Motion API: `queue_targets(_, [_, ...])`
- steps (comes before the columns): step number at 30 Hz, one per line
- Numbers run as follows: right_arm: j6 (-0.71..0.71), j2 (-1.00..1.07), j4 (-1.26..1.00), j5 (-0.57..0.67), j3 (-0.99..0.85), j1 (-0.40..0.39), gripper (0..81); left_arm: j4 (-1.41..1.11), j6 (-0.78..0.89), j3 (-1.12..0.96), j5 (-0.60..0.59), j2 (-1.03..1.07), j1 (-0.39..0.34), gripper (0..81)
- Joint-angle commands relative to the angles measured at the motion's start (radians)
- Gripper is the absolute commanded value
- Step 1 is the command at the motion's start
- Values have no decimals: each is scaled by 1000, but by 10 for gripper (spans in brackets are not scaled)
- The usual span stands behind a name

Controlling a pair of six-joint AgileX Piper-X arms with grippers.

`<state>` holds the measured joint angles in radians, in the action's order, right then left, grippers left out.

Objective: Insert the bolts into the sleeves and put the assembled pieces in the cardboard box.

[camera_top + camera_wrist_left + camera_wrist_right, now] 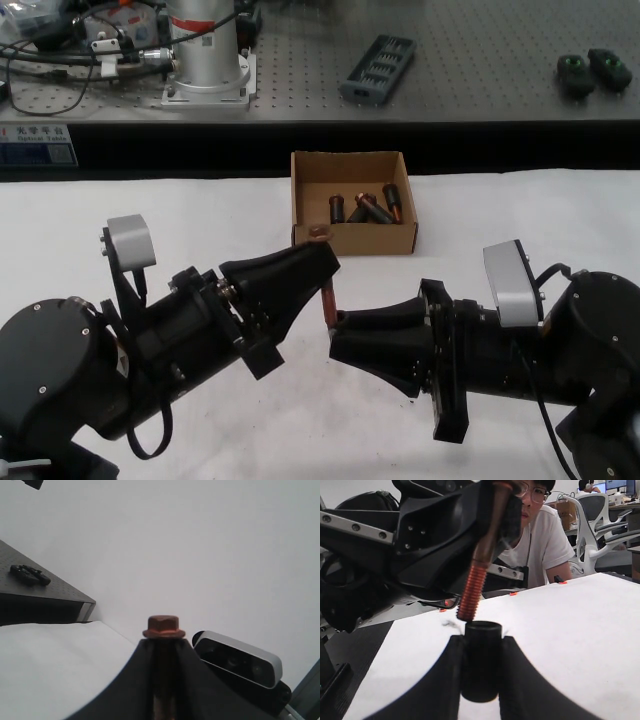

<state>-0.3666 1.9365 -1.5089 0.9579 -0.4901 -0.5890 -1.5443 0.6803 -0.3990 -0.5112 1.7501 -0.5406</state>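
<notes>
The right end effector (481,642) clamped the sleeve (481,662). The left end effector (163,647) clamped the bolt (475,580) just above the sleeve, tilted and probably needing truer centring.

Working on a white-covered desk (180,205) here. Backs onto a dark perforated board (480,40) carrying a silver column (205,45), tangled cables (60,45), a ribbed dark tray (378,68) and two small black pieces (594,72). Has a blue label (37,145) stuck on its front edge. Looking the other way: pale office chairs (592,520), monitors (620,485) farther back. Plain white surface (200,540) beyond the board, wall or ceiling, can't tell.
</notes>
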Motion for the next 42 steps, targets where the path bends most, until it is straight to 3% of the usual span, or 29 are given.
queue_targets(1, [-10, 3, -23, 3, -5, 6, 71, -9, -9, -8, -24, 10, -6, 6])
queue_targets(13, [-17, 3, -23, 45, -5, 6, 71, -9, -64, -11, -103, -30, -6, 6])
queue_targets(42, [-22, 3, -23, 107, -5, 6, 71, -9, -197, -8, -100, -32, -6, 6])
